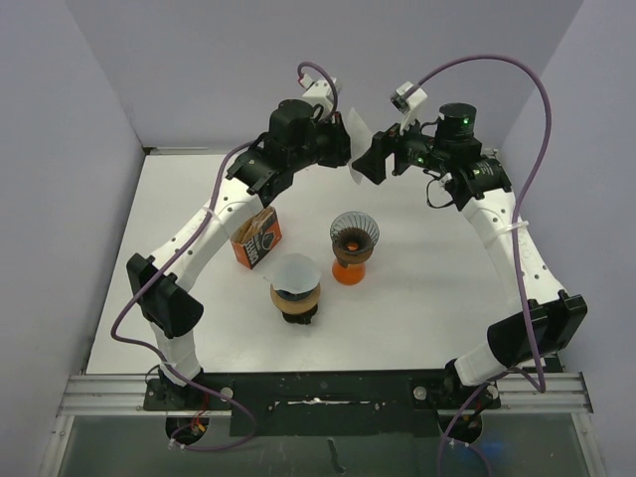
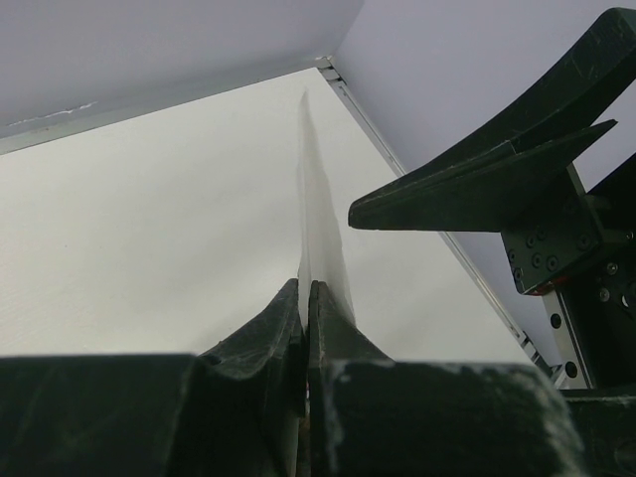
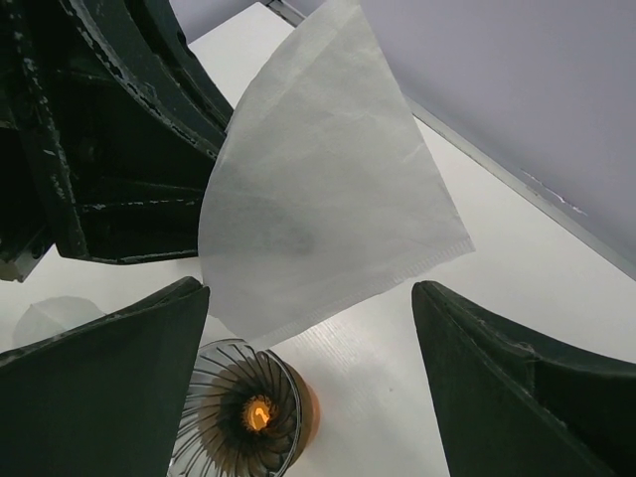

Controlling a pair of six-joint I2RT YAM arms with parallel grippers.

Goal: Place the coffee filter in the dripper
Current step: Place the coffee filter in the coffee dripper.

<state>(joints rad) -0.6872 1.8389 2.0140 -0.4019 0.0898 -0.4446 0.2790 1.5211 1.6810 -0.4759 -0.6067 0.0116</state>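
Observation:
My left gripper (image 1: 343, 147) is raised at the back of the table, shut on a flat white paper coffee filter (image 1: 358, 129). In the left wrist view the filter (image 2: 320, 219) stands edge-on out of the closed jaws. In the right wrist view the filter (image 3: 318, 189) hangs fan-shaped, its lower edge just above and between my open fingers. My right gripper (image 1: 366, 164) is open, facing the left one, close to the filter without touching it. The glass dripper (image 1: 354, 237) on an orange base stands mid-table, empty; it also shows in the right wrist view (image 3: 243, 412).
A second dripper with a white filter in it (image 1: 296, 281) stands left of centre, near the front. An orange and black box (image 1: 257, 237) lies left of the glass dripper. Grey walls close in the back and both sides.

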